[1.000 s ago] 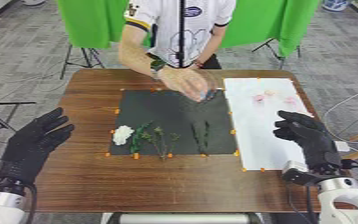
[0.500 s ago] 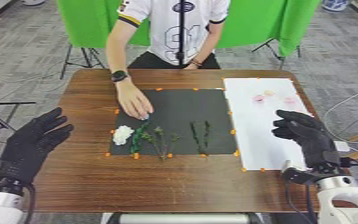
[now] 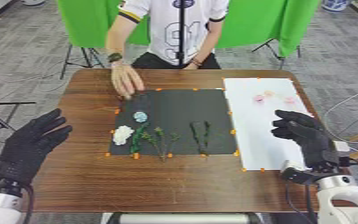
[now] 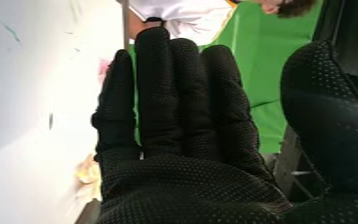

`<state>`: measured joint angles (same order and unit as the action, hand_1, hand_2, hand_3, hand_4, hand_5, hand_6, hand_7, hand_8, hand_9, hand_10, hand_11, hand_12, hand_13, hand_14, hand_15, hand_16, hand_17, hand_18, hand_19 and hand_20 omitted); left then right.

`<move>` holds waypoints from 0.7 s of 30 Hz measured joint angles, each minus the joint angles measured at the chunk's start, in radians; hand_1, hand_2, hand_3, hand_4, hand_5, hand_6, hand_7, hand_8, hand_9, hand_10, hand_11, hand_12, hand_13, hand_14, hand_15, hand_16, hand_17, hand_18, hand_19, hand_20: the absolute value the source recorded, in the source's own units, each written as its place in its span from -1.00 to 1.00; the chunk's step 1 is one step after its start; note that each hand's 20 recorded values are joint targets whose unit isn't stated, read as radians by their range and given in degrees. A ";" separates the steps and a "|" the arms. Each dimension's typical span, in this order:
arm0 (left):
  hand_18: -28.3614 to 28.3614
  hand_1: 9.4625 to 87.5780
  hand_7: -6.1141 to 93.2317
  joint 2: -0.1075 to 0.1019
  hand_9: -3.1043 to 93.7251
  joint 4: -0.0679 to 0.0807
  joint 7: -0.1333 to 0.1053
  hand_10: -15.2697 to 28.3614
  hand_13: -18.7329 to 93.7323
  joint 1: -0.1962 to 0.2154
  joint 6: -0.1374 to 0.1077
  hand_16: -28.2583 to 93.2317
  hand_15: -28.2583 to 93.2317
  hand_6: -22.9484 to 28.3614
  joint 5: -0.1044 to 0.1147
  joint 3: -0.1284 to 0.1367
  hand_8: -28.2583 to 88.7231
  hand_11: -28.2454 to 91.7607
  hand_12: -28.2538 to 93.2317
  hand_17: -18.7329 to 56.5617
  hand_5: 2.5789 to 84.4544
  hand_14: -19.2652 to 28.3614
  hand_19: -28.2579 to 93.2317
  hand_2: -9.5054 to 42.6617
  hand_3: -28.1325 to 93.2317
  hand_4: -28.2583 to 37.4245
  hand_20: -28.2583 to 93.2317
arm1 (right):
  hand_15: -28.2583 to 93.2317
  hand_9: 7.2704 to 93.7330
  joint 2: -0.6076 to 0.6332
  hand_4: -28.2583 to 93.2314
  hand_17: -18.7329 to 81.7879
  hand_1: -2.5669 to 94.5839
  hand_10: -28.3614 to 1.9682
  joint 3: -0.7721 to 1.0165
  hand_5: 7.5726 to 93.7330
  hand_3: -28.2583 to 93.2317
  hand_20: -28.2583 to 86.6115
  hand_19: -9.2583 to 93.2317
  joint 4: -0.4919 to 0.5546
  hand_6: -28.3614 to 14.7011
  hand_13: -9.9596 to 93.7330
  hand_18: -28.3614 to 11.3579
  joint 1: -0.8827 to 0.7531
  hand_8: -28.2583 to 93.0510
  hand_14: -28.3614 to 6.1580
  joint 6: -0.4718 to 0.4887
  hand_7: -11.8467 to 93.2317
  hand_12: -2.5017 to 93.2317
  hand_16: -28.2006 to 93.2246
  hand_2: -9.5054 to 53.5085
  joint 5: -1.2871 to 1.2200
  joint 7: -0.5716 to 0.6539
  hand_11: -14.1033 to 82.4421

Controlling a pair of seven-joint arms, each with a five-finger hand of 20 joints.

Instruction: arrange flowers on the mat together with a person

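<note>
In the head view my left hand (image 3: 31, 142) is open at the table's left edge, and my right hand (image 3: 302, 131) is open over the white sheet's right side. The right wrist view shows my right hand (image 4: 189, 170) with straight, empty fingers. On the black mat (image 3: 171, 112) lie a white flower (image 3: 122, 135) at the lower left, a pale blue flower (image 3: 141, 117) just above it, green stems (image 3: 161, 140) beside them and two darker sprigs (image 3: 200, 135) farther right. A person's hand (image 3: 127, 81) is over the mat's far left corner, apart from the blue flower.
A white sheet (image 3: 255, 130) right of the mat bears pink flowers (image 3: 260, 98) at its far end. Orange tape pieces (image 3: 136, 156) line the mat's edges. The brown table (image 3: 175, 185) extends in front of the mat, and the person sits at its far side.
The person's hand first swung from the mat's far right to its left side, then drew back from the pale blue flower, which now lies uncovered on the mat. Both my hands have stayed nearly still.
</note>
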<state>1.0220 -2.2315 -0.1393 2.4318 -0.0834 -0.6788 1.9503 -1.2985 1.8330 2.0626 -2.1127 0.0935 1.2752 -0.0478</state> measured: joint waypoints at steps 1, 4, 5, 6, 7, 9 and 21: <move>0.83 -0.58 -0.61 0.000 -0.25 0.000 0.000 0.34 -0.18 0.000 0.000 -0.52 0.06 0.13 0.000 0.000 -0.65 -0.19 -0.30 -0.69 -0.06 0.50 0.26 -0.62 0.63 -0.91 -0.28 | 0.30 0.05 0.005 -0.92 -0.24 -0.33 -0.04 -0.002 -0.02 0.86 0.22 0.42 -0.001 0.17 0.09 -0.50 0.003 -0.74 0.01 -0.001 -0.23 -0.40 -0.16 -0.87 0.002 -0.001 -0.11; 0.83 -0.58 -0.61 0.000 -0.25 0.000 0.000 0.34 -0.18 -0.003 0.000 -0.52 0.06 0.13 0.000 -0.001 -0.65 -0.18 -0.30 -0.69 -0.06 0.50 0.26 -0.62 0.63 -0.91 -0.28 | 0.31 0.05 0.025 -0.93 -0.23 -0.32 -0.03 -0.011 -0.03 0.85 0.23 0.43 -0.011 0.17 0.10 -0.49 0.017 -0.75 0.01 -0.008 -0.22 -0.40 -0.16 -0.89 0.009 -0.005 -0.11; 0.83 -0.58 -0.61 0.000 -0.24 0.000 0.000 0.34 -0.18 -0.004 0.000 -0.52 0.06 0.13 0.000 -0.002 -0.65 -0.18 -0.30 -0.69 -0.06 0.50 0.26 -0.62 0.63 -0.91 -0.28 | 0.31 0.05 0.034 -0.93 -0.23 -0.32 -0.03 -0.014 -0.03 0.85 0.23 0.43 -0.015 0.17 0.10 -0.49 0.024 -0.75 0.01 -0.011 -0.22 -0.40 -0.16 -0.90 0.013 -0.006 -0.10; 0.83 -0.58 -0.61 0.000 -0.24 0.000 0.000 0.34 -0.18 -0.004 0.000 -0.52 0.06 0.13 0.000 -0.001 -0.65 -0.18 -0.30 -0.69 -0.06 0.50 0.26 -0.62 0.63 -0.91 -0.28 | 0.31 0.05 0.043 -0.94 -0.23 -0.32 -0.02 -0.017 -0.03 0.85 0.23 0.43 -0.020 0.18 0.10 -0.49 0.032 -0.75 0.02 -0.015 -0.22 -0.40 -0.16 -0.90 0.019 -0.009 -0.10; 0.83 -0.58 -0.61 0.000 -0.24 0.000 0.000 0.34 -0.18 -0.003 0.000 -0.52 0.06 0.13 0.000 -0.001 -0.65 -0.18 -0.30 -0.69 -0.06 0.50 0.26 -0.62 0.63 -0.91 -0.28 | 0.31 0.05 0.054 -0.94 -0.23 -0.32 -0.02 -0.021 -0.02 0.85 0.23 0.43 -0.025 0.18 0.11 -0.48 0.040 -0.75 0.02 -0.019 -0.22 -0.40 -0.16 -0.90 0.027 -0.011 -0.10; 0.83 -0.58 -0.61 0.000 -0.25 0.000 -0.001 0.34 -0.18 -0.001 -0.001 -0.52 0.06 0.13 0.000 -0.001 -0.65 -0.18 -0.30 -0.69 -0.06 0.50 0.27 -0.62 0.63 -0.91 -0.28 | 0.31 0.06 0.075 -0.94 -0.23 -0.31 -0.02 -0.024 -0.03 0.84 0.23 0.43 -0.033 0.18 0.11 -0.48 0.056 -0.75 0.03 -0.025 -0.21 -0.40 -0.16 -0.91 0.047 -0.015 -0.10; 0.83 -0.58 -0.61 -0.002 -0.24 -0.003 -0.005 0.34 -0.18 0.004 -0.003 -0.52 0.06 0.13 0.000 0.013 -0.65 -0.18 -0.30 -0.69 -0.06 0.51 0.26 -0.62 0.63 -0.91 -0.28 | 0.31 -0.05 0.264 -0.98 -0.22 -0.27 0.07 -0.042 -0.12 0.84 0.22 0.42 -0.130 0.20 0.07 -0.46 0.165 -0.77 0.11 -0.188 -0.14 -0.40 -0.16 -0.98 0.393 -0.036 -0.09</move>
<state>1.0201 -2.2342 -0.1442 2.4354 -0.0864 -0.6789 1.9637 -1.0346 1.7914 1.9326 -1.9472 -0.0942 1.6685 -0.0839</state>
